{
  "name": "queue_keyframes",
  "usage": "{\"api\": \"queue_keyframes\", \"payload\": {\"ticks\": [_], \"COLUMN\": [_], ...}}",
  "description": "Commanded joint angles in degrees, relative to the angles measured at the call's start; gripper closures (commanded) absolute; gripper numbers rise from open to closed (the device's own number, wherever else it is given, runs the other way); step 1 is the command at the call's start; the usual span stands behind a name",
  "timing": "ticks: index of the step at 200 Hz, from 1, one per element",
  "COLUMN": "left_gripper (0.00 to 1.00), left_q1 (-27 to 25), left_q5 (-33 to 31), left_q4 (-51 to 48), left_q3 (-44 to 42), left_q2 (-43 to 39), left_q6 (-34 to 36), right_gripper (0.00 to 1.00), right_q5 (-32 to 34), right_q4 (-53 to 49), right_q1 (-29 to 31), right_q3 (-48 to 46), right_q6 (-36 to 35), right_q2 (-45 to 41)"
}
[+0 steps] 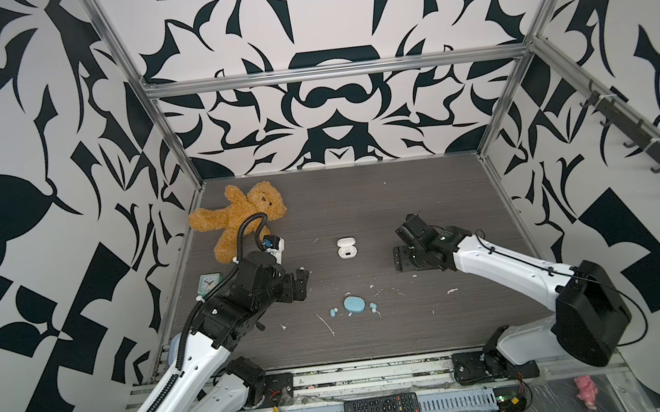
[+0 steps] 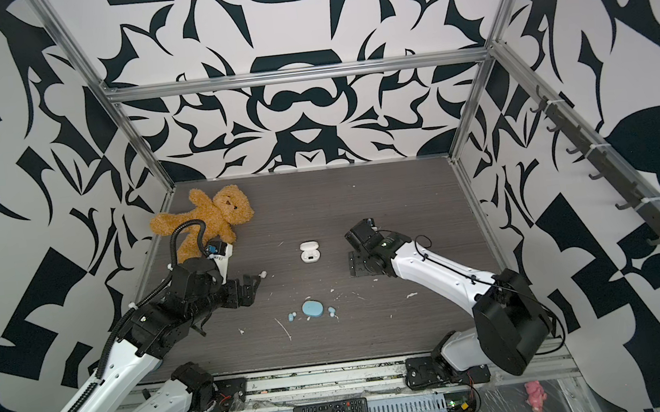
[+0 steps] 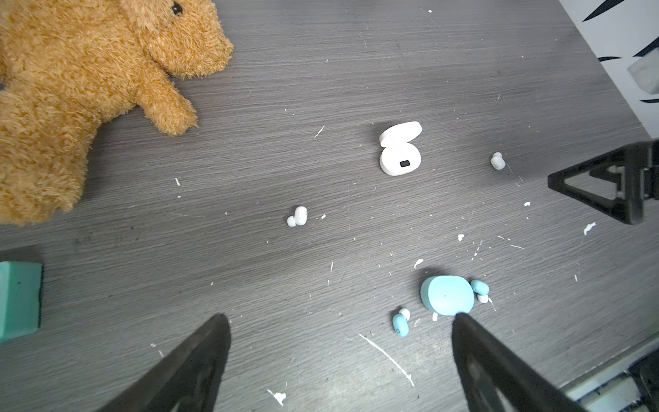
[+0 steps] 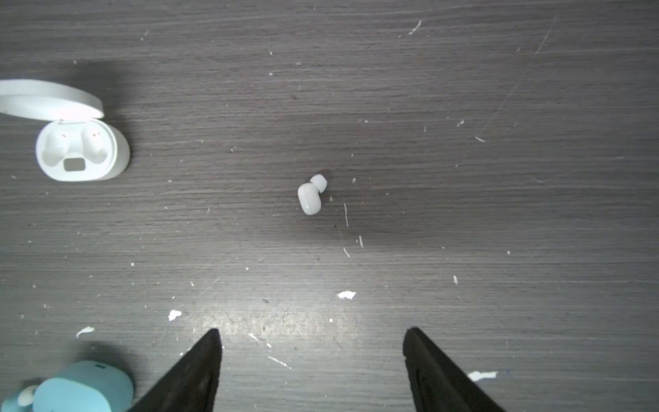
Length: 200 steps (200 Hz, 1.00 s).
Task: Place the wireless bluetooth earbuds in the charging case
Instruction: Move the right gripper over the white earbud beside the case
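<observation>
The white charging case (image 1: pixel 344 248) lies open mid-table, and in the right wrist view its (image 4: pixel 80 149) two sockets are empty. One white earbud (image 4: pixel 311 195) lies on the table ahead of my open right gripper (image 4: pixel 312 331), whose jaws hold nothing. The other white earbud (image 3: pixel 297 216) lies ahead of my open, empty left gripper (image 3: pixel 341 317). A closed light blue case (image 1: pixel 354 304) sits nearer the front, with a blue earbud (image 1: pixel 333 312) on its left and another (image 1: pixel 372 306) on its right. In both top views the left gripper (image 1: pixel 302 279) and the right gripper (image 1: pixel 402 258) flank the white case.
A brown teddy bear (image 1: pixel 237 216) lies at the back left, with a teal clock (image 1: pixel 207 283) beside the left arm. White flecks and scuff marks (image 3: pixel 387 358) dot the dark table. A black remote (image 1: pixel 381 408) and a pink toy (image 1: pixel 586 391) lie beyond the front edge.
</observation>
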Motion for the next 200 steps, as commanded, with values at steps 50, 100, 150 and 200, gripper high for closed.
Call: {"api": "queue_keyframes", "payload": {"ticks": [50, 100, 150, 200], "left_gripper": [0.01, 0.01, 0.01, 0.01], "left_q1": [0.07, 0.05, 0.11, 0.11], "left_q5": [-5.01, -5.72, -5.58, -5.23], "left_q4": [1.10, 1.25, 1.41, 1.51], "left_q3": [-1.14, -1.04, -1.14, -1.13], "left_q2": [-1.14, -0.44, -0.37, 0.22], "left_q6": [0.77, 1.00, 1.19, 1.29], "right_gripper": [0.24, 0.30, 0.33, 0.33], "right_q5": [-10.17, -8.01, -5.87, -6.23], "right_q4": [7.93, 9.02, 10.74, 13.13], "right_q1": [-3.14, -3.22, -3.31, -3.56], "right_q3": [3.08, 5.19, 5.39, 3.60], "right_q6": [-3.04, -3.78, -3.87, -4.18], "right_q2": [7.26, 11.01, 12.80, 13.42]}}
